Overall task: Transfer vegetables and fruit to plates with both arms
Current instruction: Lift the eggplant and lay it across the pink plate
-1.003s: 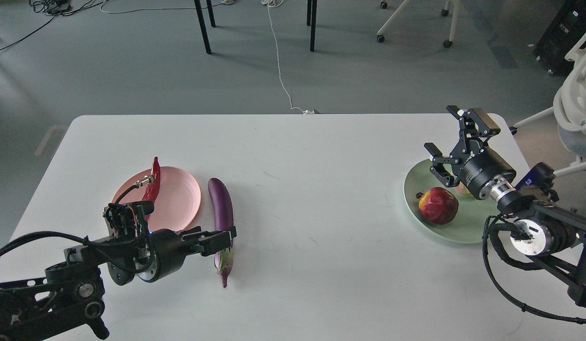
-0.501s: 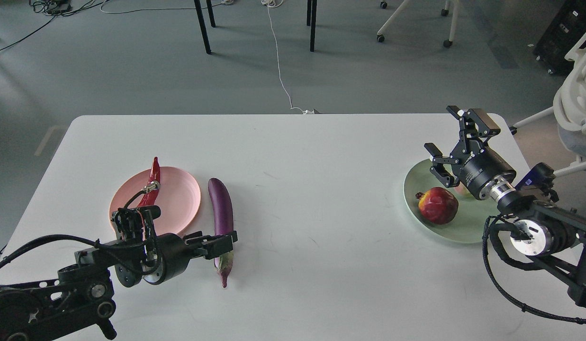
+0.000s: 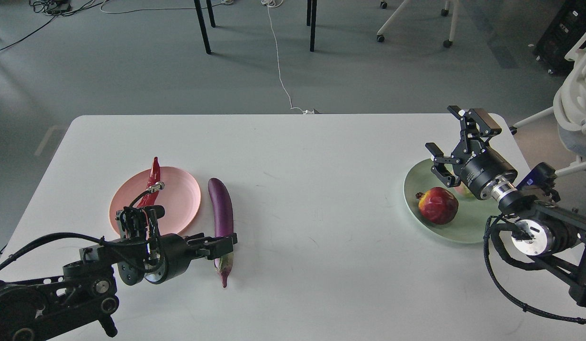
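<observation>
- Left hand [image 3: 216, 245], lower left of frame: black open-frame two-finger unit, lying low and pointing right. Its tip is against the calyx end of the long glossy purple eggplant [image 3: 221, 213]. Fingers overlap from this angle; cannot tell how far apart they are, or whether they grip the eggplant.
- Eggplant lies lengthwise on the white counter [image 3: 311, 189], rounded end toward the top of frame, green-purple calyx toward the bottom, just right of the round pink plate [image 3: 179, 199] and off it.
- Slim curved red chili pepper [image 3: 151, 182] lies along the left part of the pink plate, tip reaching past the upper rim. Left arm cabling covers its lower end.
- Right hand [image 3: 456, 142], right of frame: fingers spread wide, nothing between them, raised over the upper part of the pale mint green plate [image 3: 413, 189].
- Round dark red pomegranate [image 3: 437, 205] sits on the green plate, crown to the left.
- Pale yellow-green fruit with pink tinge [image 3: 461, 190] shows only as a sliver behind the right wrist, on the same plate.
</observation>
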`<move>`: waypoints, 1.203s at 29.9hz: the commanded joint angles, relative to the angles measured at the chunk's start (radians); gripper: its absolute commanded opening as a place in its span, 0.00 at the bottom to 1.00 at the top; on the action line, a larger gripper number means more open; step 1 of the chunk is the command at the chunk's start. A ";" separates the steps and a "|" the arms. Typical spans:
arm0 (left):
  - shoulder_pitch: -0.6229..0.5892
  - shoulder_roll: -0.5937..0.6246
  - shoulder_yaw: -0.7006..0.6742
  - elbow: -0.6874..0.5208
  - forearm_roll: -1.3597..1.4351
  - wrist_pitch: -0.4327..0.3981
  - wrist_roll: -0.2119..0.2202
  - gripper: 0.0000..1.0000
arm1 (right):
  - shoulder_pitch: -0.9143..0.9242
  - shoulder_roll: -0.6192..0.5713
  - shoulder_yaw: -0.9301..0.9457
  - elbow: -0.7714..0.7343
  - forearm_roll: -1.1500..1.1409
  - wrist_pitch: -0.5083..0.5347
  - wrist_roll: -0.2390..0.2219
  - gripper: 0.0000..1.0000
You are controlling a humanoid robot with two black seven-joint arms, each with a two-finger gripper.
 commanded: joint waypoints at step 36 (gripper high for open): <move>-0.248 0.243 0.014 -0.035 0.355 -0.318 -0.298 0.11 | 0.000 0.007 0.000 0.000 0.000 -0.001 0.000 0.97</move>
